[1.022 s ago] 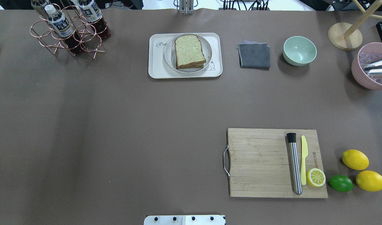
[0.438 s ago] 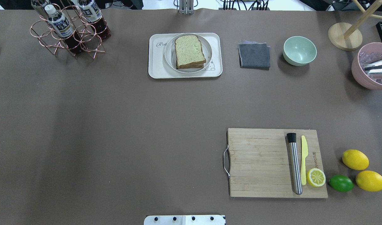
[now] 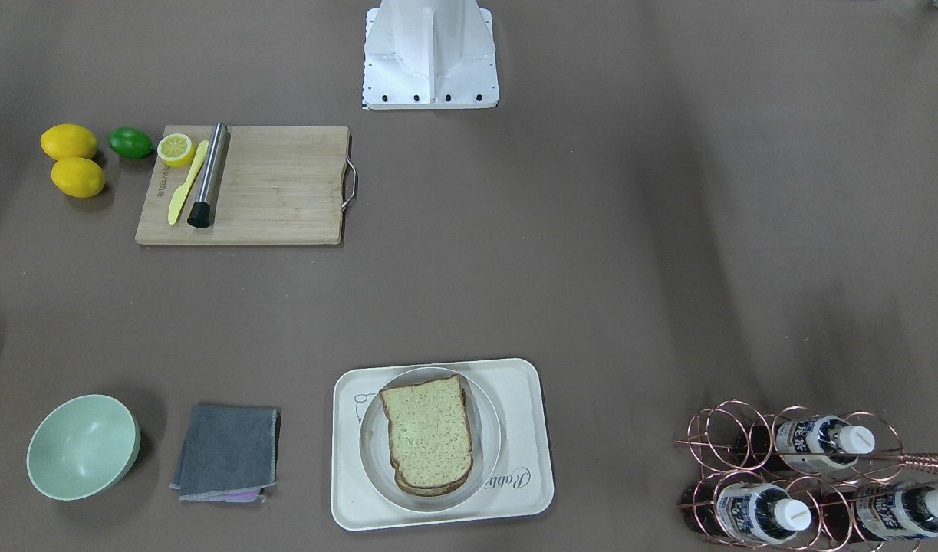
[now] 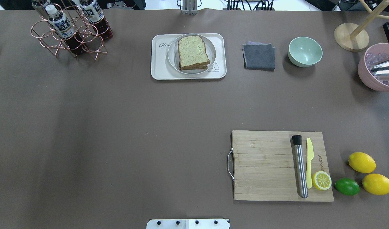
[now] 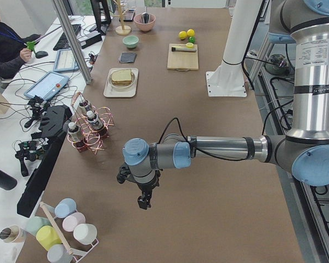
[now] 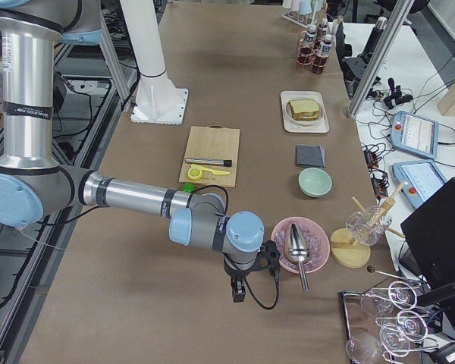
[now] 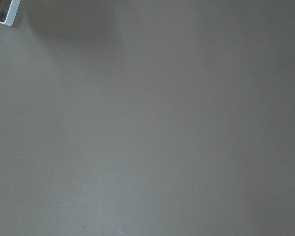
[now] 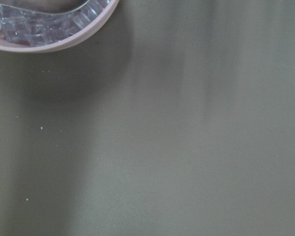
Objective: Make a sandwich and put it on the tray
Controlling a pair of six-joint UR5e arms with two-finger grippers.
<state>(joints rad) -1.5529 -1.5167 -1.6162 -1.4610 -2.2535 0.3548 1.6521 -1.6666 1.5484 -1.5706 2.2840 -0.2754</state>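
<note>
The sandwich (image 4: 193,52) is two stacked slices of speckled brown-crusted bread; the egg is hidden between them. It lies on a round white plate (image 4: 172,60) that stands on the cream tray (image 4: 156,71) at the table's far middle. It also shows in the front-facing view (image 3: 429,433) on the tray (image 3: 531,429). My left gripper (image 5: 144,201) hangs over bare table far off to the left. My right gripper (image 6: 239,290) hangs beside the pink bowl, far to the right. Both show only in side views, so I cannot tell whether they are open or shut.
A wooden cutting board (image 4: 264,165) holds a steel muddler (image 4: 300,168), a yellow knife (image 4: 309,162) and a lemon half (image 4: 321,180). Two lemons (image 4: 361,162) and a lime (image 4: 347,186) lie beside it. A grey cloth (image 4: 259,56), green bowl (image 4: 305,51), pink ice bowl (image 4: 377,68) and bottle rack (image 4: 70,31) line the far edge.
</note>
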